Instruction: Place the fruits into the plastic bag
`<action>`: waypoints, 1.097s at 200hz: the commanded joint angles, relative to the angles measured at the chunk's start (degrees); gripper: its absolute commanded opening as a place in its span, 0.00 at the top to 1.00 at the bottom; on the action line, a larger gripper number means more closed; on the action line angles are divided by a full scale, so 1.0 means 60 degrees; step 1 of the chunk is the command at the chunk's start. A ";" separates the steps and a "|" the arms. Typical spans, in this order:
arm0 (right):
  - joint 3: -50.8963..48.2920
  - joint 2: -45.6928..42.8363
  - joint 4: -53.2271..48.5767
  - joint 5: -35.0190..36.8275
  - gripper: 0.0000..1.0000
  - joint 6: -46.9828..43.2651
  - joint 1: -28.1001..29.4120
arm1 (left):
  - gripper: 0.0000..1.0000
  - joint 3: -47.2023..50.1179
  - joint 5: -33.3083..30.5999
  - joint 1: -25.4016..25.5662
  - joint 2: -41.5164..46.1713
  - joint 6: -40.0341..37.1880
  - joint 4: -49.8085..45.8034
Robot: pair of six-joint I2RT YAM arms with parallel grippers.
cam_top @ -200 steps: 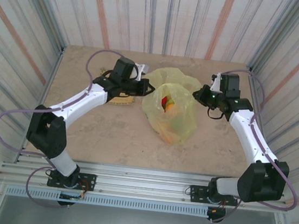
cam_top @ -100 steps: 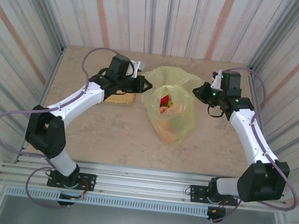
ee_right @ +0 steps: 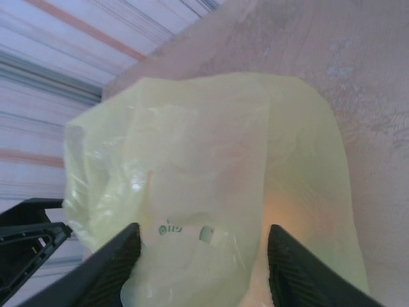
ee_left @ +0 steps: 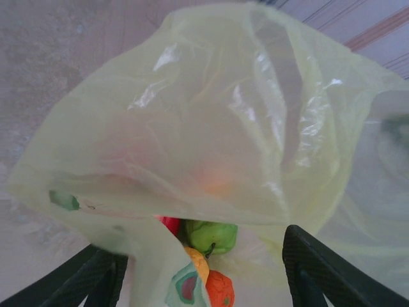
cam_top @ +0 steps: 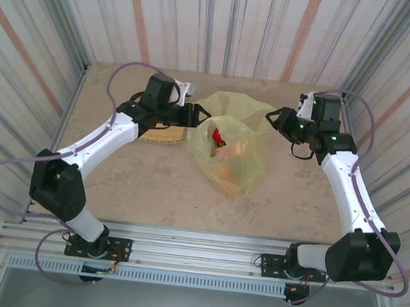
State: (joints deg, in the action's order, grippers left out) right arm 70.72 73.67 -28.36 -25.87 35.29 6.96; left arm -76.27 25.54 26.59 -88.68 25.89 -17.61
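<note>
My left gripper (cam_top: 197, 113) stands with its jaws wide apart, clamped on nothing. The woven mat (cam_top: 164, 136) lies behind those fingers, under my forearm. A loose fold of the plastic bag (ee_left: 211, 128) droops between my left fingers (ee_left: 323, 268). Just ahead of them, inside the bag's mouth, sit the fruits (ee_left: 213, 235): red, green and orange. Further right, my right gripper (cam_top: 272, 119) is spread too and holds nothing. The bag's far side bulges between its fingers (ee_right: 108, 268); whether it brushes them I cannot tell.

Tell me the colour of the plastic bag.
The plastic bag is translucent pale yellow-green, best seen from the left wrist view.
</note>
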 commanded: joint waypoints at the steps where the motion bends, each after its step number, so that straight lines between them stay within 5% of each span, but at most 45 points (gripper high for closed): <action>1: 0.0536 -0.0517 -0.0404 -0.0245 0.38 -0.0130 -0.0189 | 0.27 -0.0025 -0.0478 -0.0195 0.0964 -0.0526 -0.0456; 72: 0.1185 -0.1113 -0.0791 0.0002 0.20 -0.0681 -0.0896 | 0.15 0.0758 -0.2037 -0.0846 0.2862 -0.1262 -0.0708; 130: 0.0604 -0.1444 -0.1031 0.1461 0.00 -0.1395 -0.1559 | 0.03 0.2997 -0.4801 -0.1451 0.5004 -0.1766 -0.0014; 219: -0.2579 -0.1740 0.0799 0.4590 0.01 -0.2009 -0.1707 | 0.01 0.6341 -0.6799 -0.2378 0.5937 -0.1278 0.1786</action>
State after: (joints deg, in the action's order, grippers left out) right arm 58.92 64.62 -28.69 -5.93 25.85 -2.96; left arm -40.84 -9.76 13.89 -53.67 17.80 -11.22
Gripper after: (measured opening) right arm 0.991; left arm 0.985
